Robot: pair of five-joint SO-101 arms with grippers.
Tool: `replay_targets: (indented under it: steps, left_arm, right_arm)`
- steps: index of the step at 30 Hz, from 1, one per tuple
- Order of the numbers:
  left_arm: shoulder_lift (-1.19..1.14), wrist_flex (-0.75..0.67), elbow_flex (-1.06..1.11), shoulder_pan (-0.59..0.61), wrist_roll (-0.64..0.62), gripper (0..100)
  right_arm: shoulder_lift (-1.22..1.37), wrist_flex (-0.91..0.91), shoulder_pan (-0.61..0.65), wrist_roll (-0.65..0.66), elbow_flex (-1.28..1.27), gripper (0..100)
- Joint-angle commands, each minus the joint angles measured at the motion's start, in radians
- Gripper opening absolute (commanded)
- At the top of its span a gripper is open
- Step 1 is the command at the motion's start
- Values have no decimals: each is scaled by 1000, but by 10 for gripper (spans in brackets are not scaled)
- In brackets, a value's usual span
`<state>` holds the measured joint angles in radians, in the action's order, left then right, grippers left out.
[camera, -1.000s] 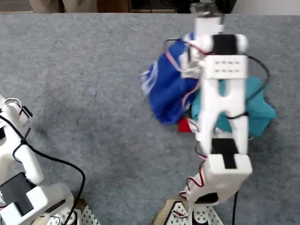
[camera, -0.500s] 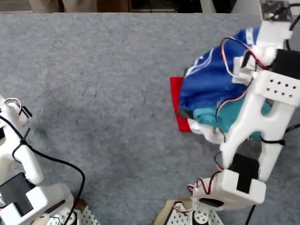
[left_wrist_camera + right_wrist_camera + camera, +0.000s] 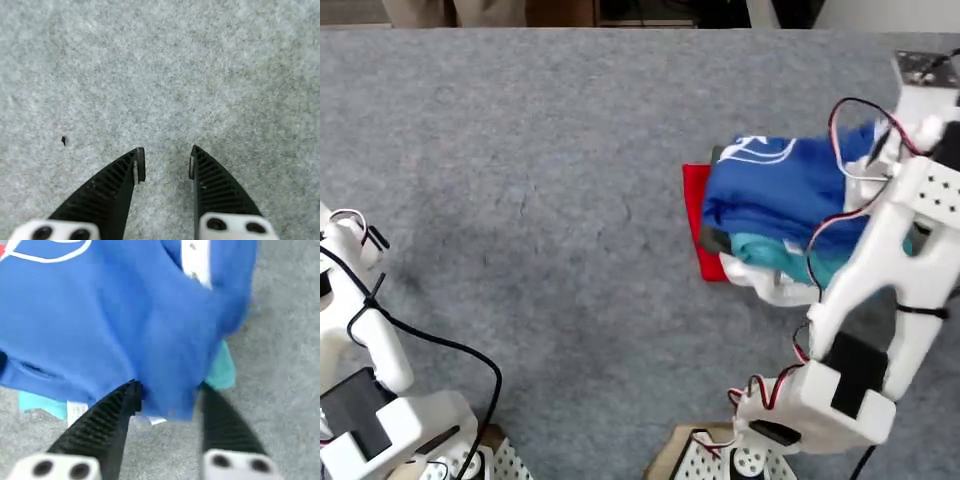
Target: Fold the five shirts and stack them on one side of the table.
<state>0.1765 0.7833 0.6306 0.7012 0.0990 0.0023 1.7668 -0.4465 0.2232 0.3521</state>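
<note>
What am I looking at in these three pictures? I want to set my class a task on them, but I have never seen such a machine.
These are two small white robot arms at a grey table, each ending in a gripper with two black fingers. One picture looks down from a fixed camera above; the other two come from cameras on the arms' wrists. The left arm sits at the near edge, its left gripper open over bare table. The right arm stands over a pile: a blue shirt on top, then a teal shirt, a white shirt and a red shirt. The right gripper is open, its fingers on either side of the blue shirt's edge.
</note>
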Motion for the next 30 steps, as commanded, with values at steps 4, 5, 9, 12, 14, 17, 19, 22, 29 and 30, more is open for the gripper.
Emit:
replay_targets:
  steps: [4,5,9,12,14,17,19,22,29,30]
  left_arm:
    - [2,-14,-31,-38,11,153]
    - [2,-14,-31,-44,11,153]
    - [2,-2,-31,-77,14,153]
    - [13,71,-49,-123,14,153]
    - [13,143,-84,-161,14,153]
    - [15,264,-167,-226,14,153]
    - [18,341,-219,-267,14,153]
    - [88,393,-258,-315,15,147]
    - [503,416,-140,-459,63,24]
    - [564,397,-94,-486,61,25]
  right_arm:
    - [-209,15,-25,12,-1,496]
    - [-225,14,-21,12,-5,495]
    - [-202,-3,-19,-72,-1,379]
    - [-151,-35,-12,-137,-1,207]
    - [-128,-37,19,-164,-1,84]
    - [-117,8,62,-189,-1,18]
    - [-131,21,87,-206,-8,16]
    - [-206,20,120,-199,-33,4]
    - [-547,15,240,-49,-245,3]
    - [-595,14,255,-37,-300,3]
